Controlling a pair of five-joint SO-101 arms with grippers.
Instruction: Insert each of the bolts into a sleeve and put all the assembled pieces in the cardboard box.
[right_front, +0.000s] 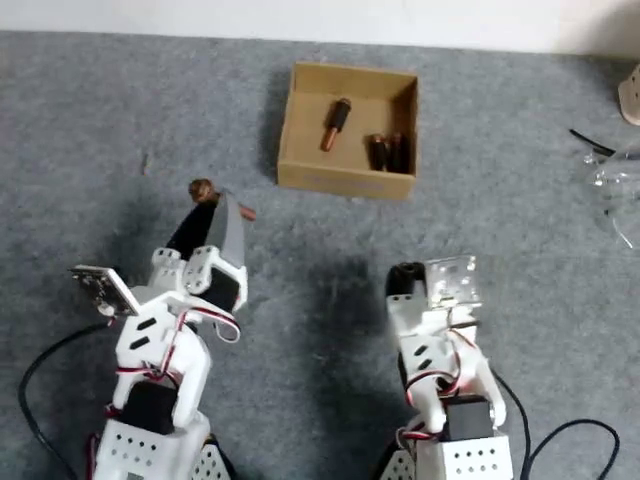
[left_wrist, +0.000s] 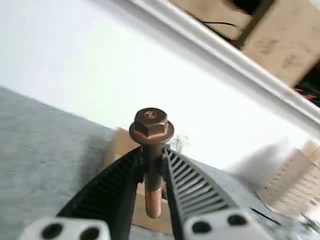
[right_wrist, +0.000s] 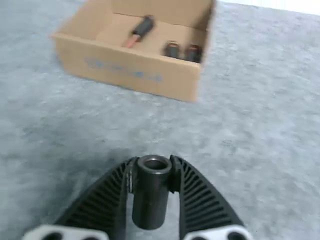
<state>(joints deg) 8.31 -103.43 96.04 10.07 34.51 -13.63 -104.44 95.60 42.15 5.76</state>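
Note:
My left gripper (left_wrist: 152, 154) is shut on the shank of a copper bolt (left_wrist: 151, 129), whose hex flange head stands above the fingertips. In the high view that bolt (right_front: 204, 190) is held up at the left, short of the cardboard box (right_front: 345, 178). My right gripper (right_wrist: 153, 167) is shut on a black sleeve (right_wrist: 151, 192), upright with its open end up. In the high view the right gripper (right_front: 405, 272) sits low at centre right. Inside the box (right_wrist: 131, 72) lie one assembled piece (right_wrist: 138, 31) and two more (right_wrist: 182, 50) side by side.
The table is covered in grey felt (right_front: 500, 230). Clear plastic and a black cable (right_front: 608, 165) lie at the far right edge. A white wall (left_wrist: 75, 55) runs behind the box. Open felt separates both arms from the box.

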